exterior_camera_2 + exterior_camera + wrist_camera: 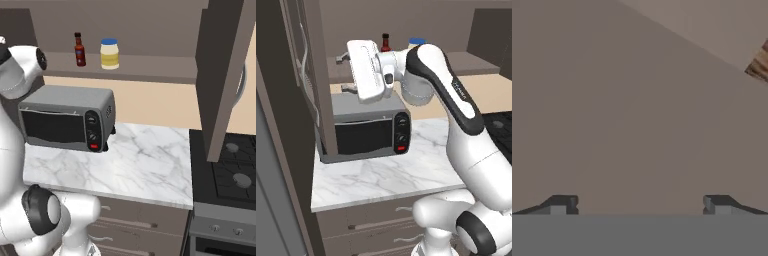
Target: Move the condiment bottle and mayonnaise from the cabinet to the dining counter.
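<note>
The condiment bottle (79, 50), slim and dark red with a black cap, stands on the inner shelf of the open cabinet (150, 66). The mayonnaise (109, 54), a pale jar with a blue lid, stands just to its right. In the left base view the bottle's top (385, 42) and the jar's lid (417, 41) peek over my arm. My gripper (345, 74) is open and empty. It is above the toaster oven, to the left of the two items, pointing at the open cabinet door (320, 65). In the hand view the fingertips (559, 204) stand wide apart before a plain grey-brown panel. The dining counter is out of view.
A grey toaster oven (67, 117) sits on the small marble worktop (145, 160) under the shelf. The other open cabinet door (220, 75) hangs at the right, above a black stove (235, 170). Drawers with horizontal handles (376, 222) run below the worktop.
</note>
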### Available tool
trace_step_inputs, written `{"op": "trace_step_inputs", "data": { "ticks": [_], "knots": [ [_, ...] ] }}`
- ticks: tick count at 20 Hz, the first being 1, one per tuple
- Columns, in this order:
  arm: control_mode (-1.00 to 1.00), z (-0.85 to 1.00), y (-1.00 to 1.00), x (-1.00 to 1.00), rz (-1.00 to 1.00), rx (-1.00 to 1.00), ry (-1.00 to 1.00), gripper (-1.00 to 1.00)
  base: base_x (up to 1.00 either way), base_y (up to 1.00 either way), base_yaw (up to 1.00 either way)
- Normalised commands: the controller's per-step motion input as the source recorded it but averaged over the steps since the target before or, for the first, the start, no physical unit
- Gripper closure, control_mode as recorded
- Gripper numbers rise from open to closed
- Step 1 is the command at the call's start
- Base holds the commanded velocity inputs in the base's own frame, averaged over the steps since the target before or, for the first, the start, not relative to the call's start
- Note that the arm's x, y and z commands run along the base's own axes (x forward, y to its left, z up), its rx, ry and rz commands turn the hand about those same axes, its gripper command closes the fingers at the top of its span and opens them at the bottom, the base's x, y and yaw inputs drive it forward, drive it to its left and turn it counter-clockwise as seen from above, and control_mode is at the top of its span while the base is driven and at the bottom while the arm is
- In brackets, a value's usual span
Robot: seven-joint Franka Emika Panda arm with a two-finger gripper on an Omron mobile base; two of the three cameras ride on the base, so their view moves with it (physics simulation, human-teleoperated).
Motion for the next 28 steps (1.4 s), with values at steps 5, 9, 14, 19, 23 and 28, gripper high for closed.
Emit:
{"op": "trace_step_inputs", "data": {
  "ticks": [5, 9, 14, 19, 23, 28],
  "knots": [
    [-1.00, 0.13, -0.84, 0.26, -0.36, -0.34, -0.11, -1.00, 0.00, 0.00, 0.00],
    [-1.00, 0.23, -0.73, 0.06, -0.26, -0.34, -0.28, -1.00, 0.00, 0.00, 0.00],
    [-1.00, 0.07, -0.54, 0.00, -0.14, -0.37, -0.39, -1.00, 0.00, 0.00, 0.00],
    [-1.00, 0.00, -0.40, 0.00, 0.00, -0.43, -0.43, -1.00, 0.00, 0.00, 0.00],
    [-1.00, 0.00, -0.39, 0.00, 0.01, -0.45, -0.36, -1.00, 0.00, 0.00, 0.00],
    [-1.00, 0.00, -0.30, 0.00, 0.02, -0.47, -0.26, -1.00, 0.00, 0.00, 0.00]
  ]
}}
